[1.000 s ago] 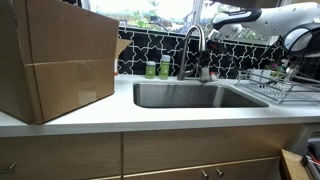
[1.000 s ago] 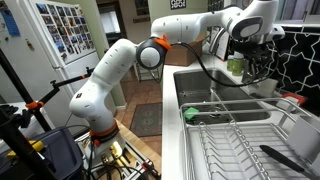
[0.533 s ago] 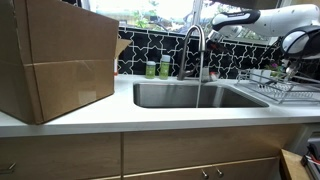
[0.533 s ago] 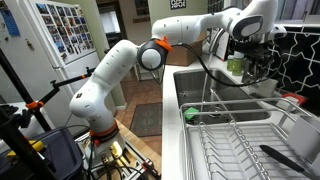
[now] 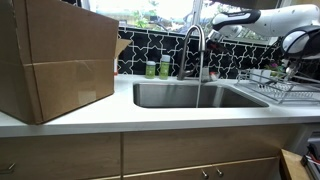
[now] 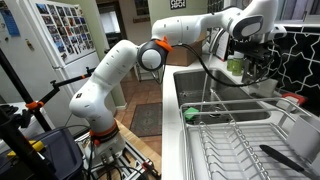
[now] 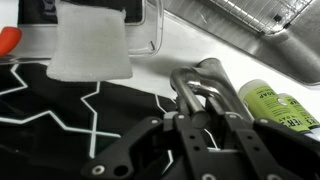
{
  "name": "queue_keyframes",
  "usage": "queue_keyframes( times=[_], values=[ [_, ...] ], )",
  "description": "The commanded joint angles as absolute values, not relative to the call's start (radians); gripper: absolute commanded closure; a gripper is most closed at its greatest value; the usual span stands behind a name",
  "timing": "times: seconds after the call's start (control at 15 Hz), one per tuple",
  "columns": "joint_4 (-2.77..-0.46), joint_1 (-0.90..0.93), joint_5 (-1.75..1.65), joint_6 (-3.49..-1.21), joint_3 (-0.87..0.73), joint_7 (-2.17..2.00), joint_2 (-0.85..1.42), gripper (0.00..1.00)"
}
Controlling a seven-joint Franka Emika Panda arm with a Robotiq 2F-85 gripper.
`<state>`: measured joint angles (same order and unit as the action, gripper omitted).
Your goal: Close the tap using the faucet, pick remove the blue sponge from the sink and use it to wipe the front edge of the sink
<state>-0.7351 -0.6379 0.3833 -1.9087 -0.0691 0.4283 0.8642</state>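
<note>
In the wrist view the gripper (image 7: 205, 120) fills the lower part of the picture, its dark fingers (image 7: 186, 135) standing to either side of the faucet's (image 7: 207, 84) curved metal. Whether they are pressed on it or only bracket it, I cannot tell. Just beyond the fingertips, to one side, stand two green bottles (image 7: 268, 101) against the black tiled wall (image 7: 60, 120). Farther on lies the pale counter, with a white cloth (image 7: 90, 45) hanging in front of a clear container and a bit of something orange (image 7: 8, 40) at the edge.

In an exterior view the arm (image 6: 190, 28) reaches over from its base to the faucet at the back of the sink (image 6: 185, 92), the gripper (image 6: 247, 50) held at faucet height. A thin stream of water (image 5: 198, 85) falls from the spout into the basin below the gripper.

The blue sponge cannot be made out; much of the basin floor is in view, with something green lying in it.

Beyond the sink, away from the gripper, a wire dish rack (image 5: 275, 85) sits on the counter on one side. A big cardboard box (image 5: 55, 60) stands well apart on the other side.
</note>
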Motion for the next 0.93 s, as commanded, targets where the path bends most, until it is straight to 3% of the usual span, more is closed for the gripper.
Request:
queue_keyframes(
  times=[0.0, 0.87],
  values=[
    [-0.697, -0.664, 0.471, -1.857, 0.012, 0.454, 0.871, 0.94],
    [-0.752, -0.639, 0.427, -1.905, 0.041, 0.540, 0.820, 0.94]
  ],
)
